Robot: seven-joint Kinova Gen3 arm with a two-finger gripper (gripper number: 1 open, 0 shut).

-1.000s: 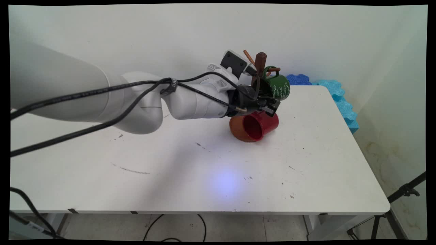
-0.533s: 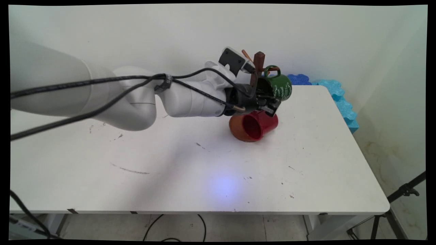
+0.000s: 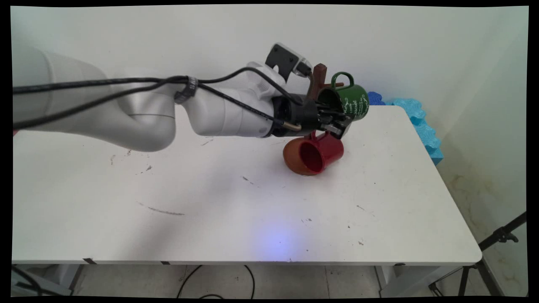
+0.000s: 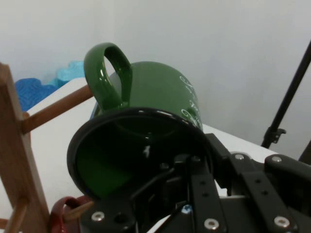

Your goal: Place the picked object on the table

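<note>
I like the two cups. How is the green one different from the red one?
The green mug is gripped at its rim by the gripper, up in the air; the red mug hangs low on the wooden mug tree. Green has white writing; red is plain. Both are tipped sideways.

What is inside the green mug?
In the hand view, one black gripper finger reaches inside the green mug, clamping its rim. No contents show, but the linkage covers the lower part of its opening.

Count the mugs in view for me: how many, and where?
2. The green mug is held in the gripper beside the wooden mug tree; the red mug hangs low on it. More could be hidden behind the arm.
</note>
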